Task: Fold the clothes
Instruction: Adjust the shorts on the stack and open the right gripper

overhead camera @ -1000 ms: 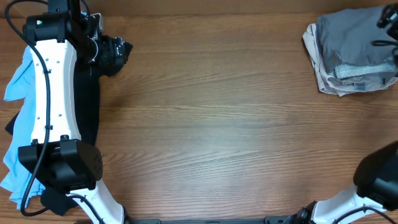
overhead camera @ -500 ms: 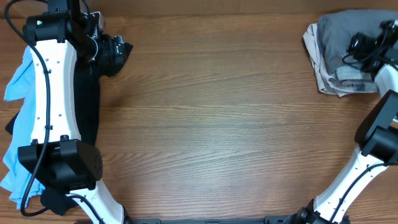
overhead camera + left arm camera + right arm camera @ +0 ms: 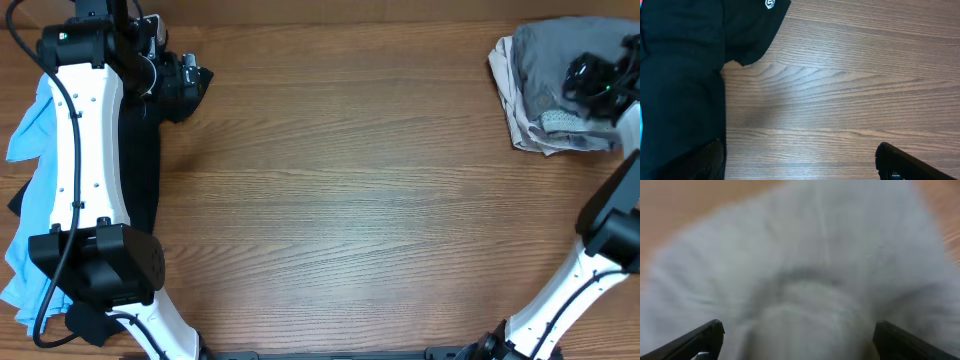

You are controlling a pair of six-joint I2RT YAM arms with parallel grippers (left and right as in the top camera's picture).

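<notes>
Overhead: grey-olive shorts (image 3: 550,70) lie bunched at the upper right of the frame. The right gripper (image 3: 592,82) is over them, jaws fully spread, gripping nothing. The left gripper (image 3: 185,85) at upper left is likewise wide and empty, at the edge of the black T-shirt (image 3: 142,180), with the light-blue shirt (image 3: 25,150) at far left. Judgement: the cloth is light and limp and will sag when lifted; pinch a waistband or hem corner.

There are 1 grey shorts (image 3: 545,55), 1 black T-shirt (image 3: 680,75), 1 blue shirt (image 3: 25,130).

The left arm (image 3: 95,150) and right arm (image 3: 548,325) are white shells with black joints — behind the left's black fingers (image 3: 900,162), a black cable (image 3: 72,130) runs along the screw-dotted link.
</notes>
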